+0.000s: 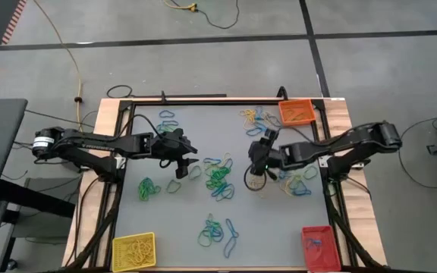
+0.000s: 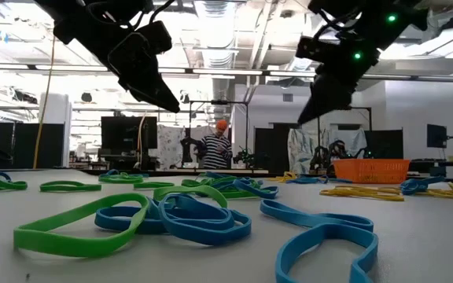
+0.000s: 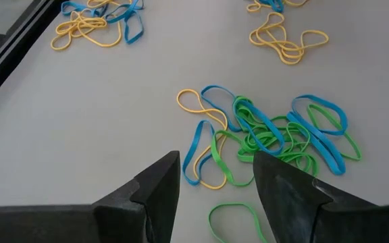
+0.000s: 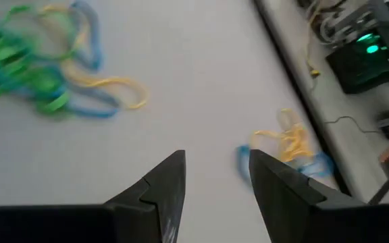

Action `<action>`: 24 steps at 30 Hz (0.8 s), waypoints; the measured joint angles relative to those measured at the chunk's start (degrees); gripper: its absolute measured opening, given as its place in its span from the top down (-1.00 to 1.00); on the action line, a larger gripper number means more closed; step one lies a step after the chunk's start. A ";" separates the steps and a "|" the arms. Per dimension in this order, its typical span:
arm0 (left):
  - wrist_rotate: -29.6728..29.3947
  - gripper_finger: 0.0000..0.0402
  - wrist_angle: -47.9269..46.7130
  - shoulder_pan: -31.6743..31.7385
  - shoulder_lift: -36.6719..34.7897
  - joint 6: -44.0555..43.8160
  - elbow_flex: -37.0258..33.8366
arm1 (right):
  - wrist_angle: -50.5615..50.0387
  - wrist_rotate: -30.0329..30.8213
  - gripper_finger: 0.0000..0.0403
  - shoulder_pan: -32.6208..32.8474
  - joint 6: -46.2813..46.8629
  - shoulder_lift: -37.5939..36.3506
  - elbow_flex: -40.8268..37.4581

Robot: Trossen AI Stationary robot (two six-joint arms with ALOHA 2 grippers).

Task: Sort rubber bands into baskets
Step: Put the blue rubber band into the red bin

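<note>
Green and blue rubber bands sprawl closest, loose across the grey tabletop. Baskets sit at the corners: orange, yellow, red. Left pincer hovers released beside the central tangle; right pincer hangs released too, empty. Looks like the reaching stage — next, drop onto one band and pinch it clear.
</note>
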 joint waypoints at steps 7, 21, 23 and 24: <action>0.01 0.11 0.01 0.00 0.00 0.00 0.00 | -0.57 -0.70 0.09 -7.59 -3.74 -2.21 -0.01; -0.01 0.11 -0.07 0.00 0.00 0.00 0.00 | 7.11 -34.61 0.15 -26.53 -5.47 7.80 0.00; 0.01 0.11 -0.04 0.00 0.00 0.00 0.01 | 8.34 -36.55 0.15 -29.29 -5.38 9.38 0.00; 0.01 0.11 -0.06 0.00 0.01 0.00 0.02 | 8.93 -37.42 0.15 -30.51 -5.26 10.15 0.00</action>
